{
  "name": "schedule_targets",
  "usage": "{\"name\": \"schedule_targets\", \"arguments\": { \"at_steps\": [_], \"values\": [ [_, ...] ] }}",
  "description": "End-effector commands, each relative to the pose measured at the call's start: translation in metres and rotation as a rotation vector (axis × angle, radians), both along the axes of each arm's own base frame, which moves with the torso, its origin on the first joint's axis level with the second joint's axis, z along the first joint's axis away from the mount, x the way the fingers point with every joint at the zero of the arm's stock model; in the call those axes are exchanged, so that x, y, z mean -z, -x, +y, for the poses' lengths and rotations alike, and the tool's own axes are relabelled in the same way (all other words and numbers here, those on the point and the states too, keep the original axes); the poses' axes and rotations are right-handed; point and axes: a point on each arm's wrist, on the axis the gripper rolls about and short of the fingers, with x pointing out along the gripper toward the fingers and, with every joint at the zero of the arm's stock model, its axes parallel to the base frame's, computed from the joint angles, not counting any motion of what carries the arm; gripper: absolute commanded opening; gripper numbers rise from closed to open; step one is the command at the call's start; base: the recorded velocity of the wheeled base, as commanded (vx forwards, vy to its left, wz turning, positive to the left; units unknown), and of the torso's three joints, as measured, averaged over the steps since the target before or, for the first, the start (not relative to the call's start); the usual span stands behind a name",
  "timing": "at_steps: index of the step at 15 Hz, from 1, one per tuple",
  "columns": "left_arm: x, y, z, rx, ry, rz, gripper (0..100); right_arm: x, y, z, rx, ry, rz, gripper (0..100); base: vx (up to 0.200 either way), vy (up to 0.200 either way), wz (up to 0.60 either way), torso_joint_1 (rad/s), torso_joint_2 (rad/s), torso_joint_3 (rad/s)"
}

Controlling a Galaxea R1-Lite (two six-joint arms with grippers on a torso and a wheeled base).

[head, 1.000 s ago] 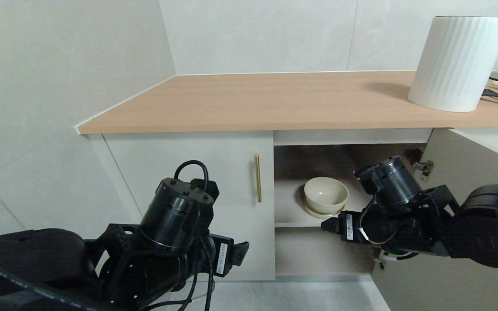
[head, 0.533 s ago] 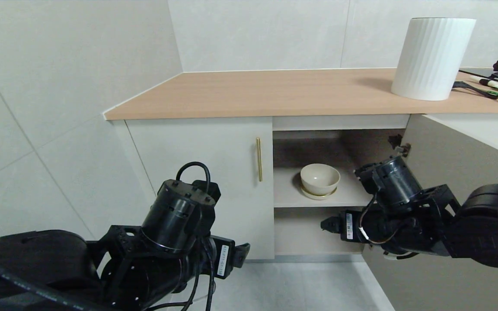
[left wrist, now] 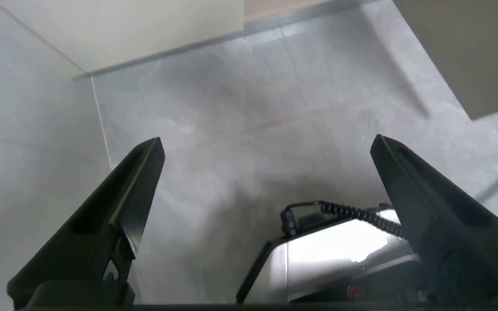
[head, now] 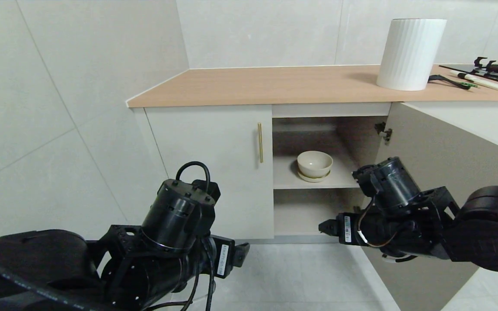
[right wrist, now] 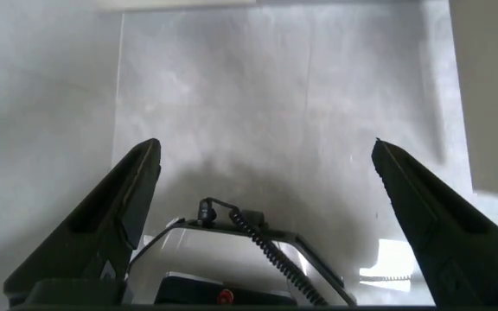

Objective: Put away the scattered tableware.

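Cream bowl sits on a small plate on the upper shelf of the open cabinet. Left tool and right tool are both spread wide, released, hanging low over the floor out front.

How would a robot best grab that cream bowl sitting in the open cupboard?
Probably by the near rim of the bowl, one finger inside and one outside, coming in through the open front of the cupboard. It stands upright, mouth up, on a small plate on the upper shelf, so the rim is free; the countertop close overhead leaves little room to come straight down.
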Motion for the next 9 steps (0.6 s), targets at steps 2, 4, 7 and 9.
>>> {"name": "schedule_targets", "arguments": {
  "at_steps": [2, 4, 7, 9],
  "values": [
    [0.003, -0.001, 0.0, -0.002, -0.007, 0.007, 100, -0.021, 0.027, -0.002, -0.05, 0.004, 0.008, 100, 0.0, 0.0, 0.0, 0.0, 0.0, 0.0],
    [0.003, -0.002, 0.0, -0.003, -0.009, 0.009, 100, -0.033, 0.039, -0.013, -0.048, 0.007, 0.011, 100, 0.0, 0.0, 0.0, 0.0, 0.0, 0.0],
    [0.004, -0.002, -0.001, -0.004, -0.012, 0.01, 100, -0.028, 0.052, -0.035, -0.014, 0.043, 0.058, 100, 0.0, 0.0, 0.0, 0.0, 0.0, 0.0],
    [0.005, -0.002, -0.001, -0.005, -0.015, 0.012, 100, -0.019, 0.066, -0.051, 0.008, 0.059, 0.086, 100, 0.0, 0.0, 0.0, 0.0, 0.0, 0.0]
  ]
}}
